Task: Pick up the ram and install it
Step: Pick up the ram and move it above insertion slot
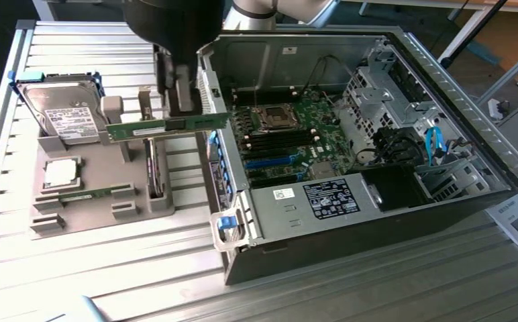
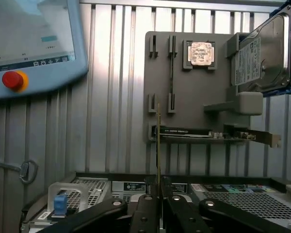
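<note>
**Item: ram held in gripper, beside open case**

Slatted metal table (image 1: 107, 275) carried everything. An open computer case (image 1: 277, 231) lay on its side, motherboard (image 1: 306, 127) exposed; its near wall stood between ram and board. A grey holder (image 1: 89, 211) kept the hard drive (image 1: 62, 117), a second memory stick (image 1: 84, 194) and the processor (image 1: 60, 173). The gripper (image 1: 183, 111) was closed narrowly on the ram (image 1: 160, 129), level above the holder, one end at the case rim. White drive label and black case label (image 1: 331, 198): print unreadable.

Ribbed metal table (image 1: 107, 275), matt, seemingly plastic tray (image 1: 107, 168)
</note>
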